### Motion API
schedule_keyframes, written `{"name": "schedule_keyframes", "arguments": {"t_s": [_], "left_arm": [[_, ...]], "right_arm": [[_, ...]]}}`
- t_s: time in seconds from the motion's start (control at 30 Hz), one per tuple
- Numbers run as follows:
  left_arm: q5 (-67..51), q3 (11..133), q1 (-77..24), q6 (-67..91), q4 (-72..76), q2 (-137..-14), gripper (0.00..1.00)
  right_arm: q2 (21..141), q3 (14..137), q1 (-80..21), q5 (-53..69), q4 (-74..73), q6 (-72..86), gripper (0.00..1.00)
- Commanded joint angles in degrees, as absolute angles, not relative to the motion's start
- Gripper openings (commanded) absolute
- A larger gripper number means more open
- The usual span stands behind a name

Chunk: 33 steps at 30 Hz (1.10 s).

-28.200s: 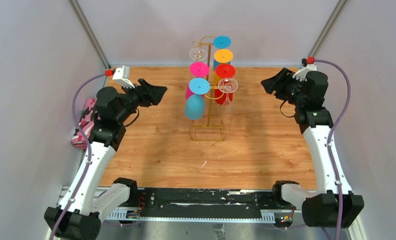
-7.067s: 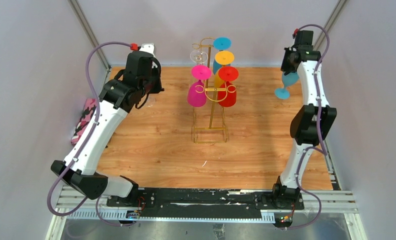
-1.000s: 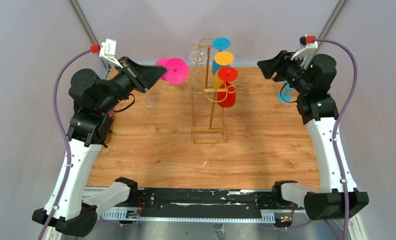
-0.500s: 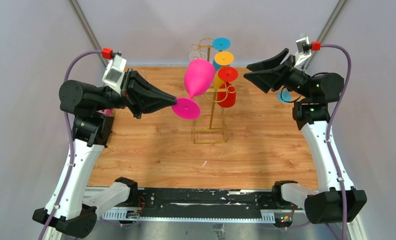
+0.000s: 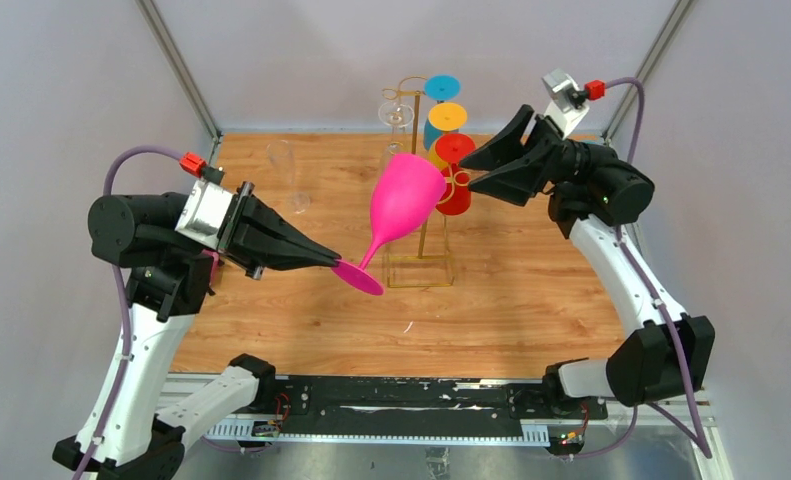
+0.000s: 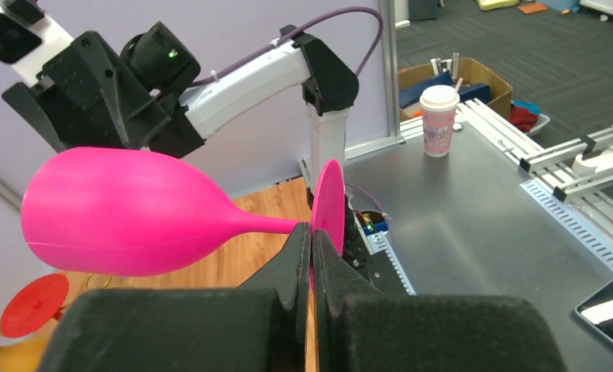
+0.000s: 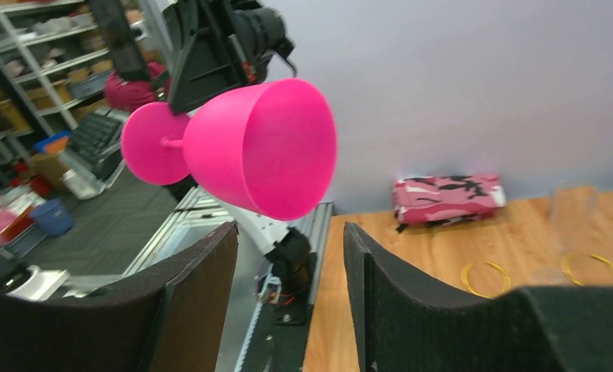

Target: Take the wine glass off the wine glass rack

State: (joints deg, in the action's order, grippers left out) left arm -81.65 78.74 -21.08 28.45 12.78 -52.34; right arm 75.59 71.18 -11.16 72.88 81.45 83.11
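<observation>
A pink wine glass (image 5: 403, 195) hangs tilted in the air in front of the gold wine glass rack (image 5: 418, 266), bowl up and to the right. My left gripper (image 5: 335, 263) is shut on the edge of its round foot (image 5: 359, 278). In the left wrist view the fingers (image 6: 311, 236) pinch the foot and the bowl (image 6: 125, 213) points left. My right gripper (image 5: 468, 172) stands open just right of the bowl's rim. Seen from the right wrist, the glass (image 7: 260, 147) floats above and beyond the open gripper (image 7: 289, 232), not between its fingers.
Blue (image 5: 443, 86), orange (image 5: 447, 116), red (image 5: 454, 150) and clear (image 5: 395, 112) glasses still hang on the rack. A clear tall glass (image 5: 283, 165) stands at the back left of the wooden table. A pink camouflage pouch (image 7: 448, 194) lies by the left wall.
My left arm swung the pink glass up and toward the front, tilting its bowl to the right. My right gripper moved left, closer to the bowl.
</observation>
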Motion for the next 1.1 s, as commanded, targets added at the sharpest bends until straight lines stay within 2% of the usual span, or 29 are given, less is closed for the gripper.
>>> {"name": "schedule_keyframes", "arguments": {"t_s": [0.0, 0.43, 0.6, 0.73, 0.8, 0.87, 0.97, 1.07], "left_arm": [[-83.4, 78.6, -21.66, 27.65, 13.9, -52.21, 0.0], [-82.48, 77.01, -21.88, 27.21, 13.89, -50.95, 0.0], [-82.43, 77.12, -21.97, 26.46, 13.98, -52.71, 0.0], [-82.92, 79.06, -21.9, 26.92, 14.06, -56.48, 0.0], [-83.05, 80.04, -21.91, 27.46, 14.0, -57.94, 0.0], [-82.85, 80.41, -21.92, 27.44, 14.02, -58.31, 0.0], [-81.97, 79.89, -21.9, 26.74, 14.06, -56.95, 0.0], [-80.56, 79.23, -21.88, 26.48, 14.3, -54.91, 0.05]], "right_arm": [[74.62, 74.09, -17.26, 76.82, 89.52, 87.09, 0.58], [74.0, 75.41, -25.8, 77.3, 87.32, 84.38, 0.57], [75.57, 76.07, -31.6, 78.47, 88.48, 84.59, 0.53], [75.06, 74.56, -34.09, 78.12, 88.8, 84.02, 0.44], [74.47, 73.84, -34.16, 77.84, 87.42, 83.11, 0.35], [73.56, 72.96, -34.19, 77.96, 83.02, 79.19, 0.25], [71.21, 71.81, -34.19, 77.15, 69.37, 67.99, 0.01], [68.18, 71.69, -34.07, 75.75, 52.75, 55.21, 0.0]]}}
